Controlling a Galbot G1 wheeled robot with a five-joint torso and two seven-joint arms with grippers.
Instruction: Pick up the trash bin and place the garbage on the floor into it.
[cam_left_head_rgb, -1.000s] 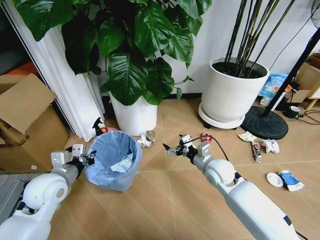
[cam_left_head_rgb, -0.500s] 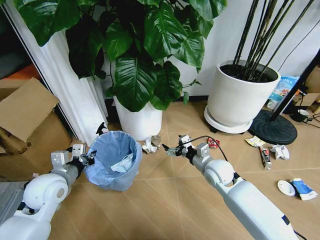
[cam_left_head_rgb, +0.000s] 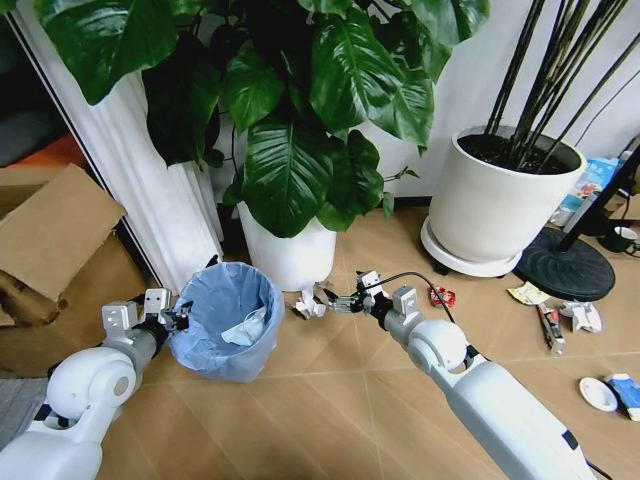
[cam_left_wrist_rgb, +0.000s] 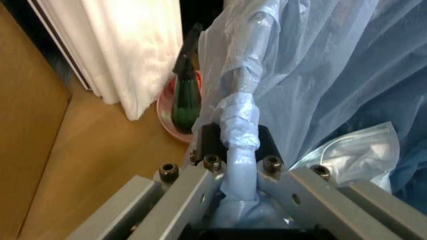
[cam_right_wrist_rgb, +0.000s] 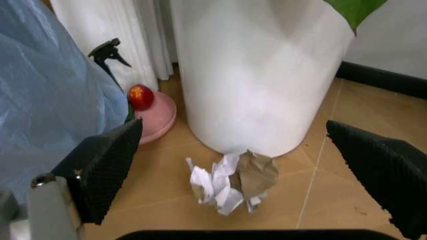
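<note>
Left gripper (cam_left_head_rgb: 178, 318): jaws closed on the bag-wrapped rim of the trash bin (cam_left_head_rgb: 226, 335). In the left wrist view the gripper (cam_left_wrist_rgb: 232, 150) has its two black pads pressing a bunched fold of pale blue plastic between them.

Right gripper (cam_left_head_rgb: 332, 300): jaws spread wide, holding nothing. In the right wrist view the two black fingertips (cam_right_wrist_rgb: 107, 165) stand well apart, one on either side of a crumpled paper (cam_right_wrist_rgb: 230, 182) lying on the floor (cam_right_wrist_rgb: 320, 200). In the head view the same paper (cam_left_head_rgb: 308, 304) lies just off the gripper's tip.

Trash bin: upright, lined with the blue bag, held at its left edge. A white face mask (cam_left_head_rgb: 244, 327) lies inside. Bin mouth unobstructed from above.

Leafy plant pot (cam_left_head_rgb: 290, 250): white, directly behind the crumpled paper; the paper lies at its base.

Spray bottle (cam_left_wrist_rgb: 185, 100): dark green, standing on a pink dish (cam_right_wrist_rgb: 155, 117) between the bin and a white curtain (cam_left_head_rgb: 150, 190).

Cardboard box (cam_left_head_rgb: 50, 240): far left, beyond the curtain.

Second pot (cam_left_head_rgb: 500, 205): white, on a wheeled base, right of centre, well apart from the bin.

Other garbage: red wrapper (cam_left_head_rgb: 441, 296) beside the right forearm; a yellow wrapper (cam_left_head_rgb: 527, 293), a white crumple (cam_left_head_rgb: 584, 317), a white lid (cam_left_head_rgb: 598, 394) and a blue-white packet (cam_left_head_rgb: 626, 392) scattered toward the right edge.

Floor: bare planks between bin and right arm except for the crumpled paper, and across the near foreground.
</note>
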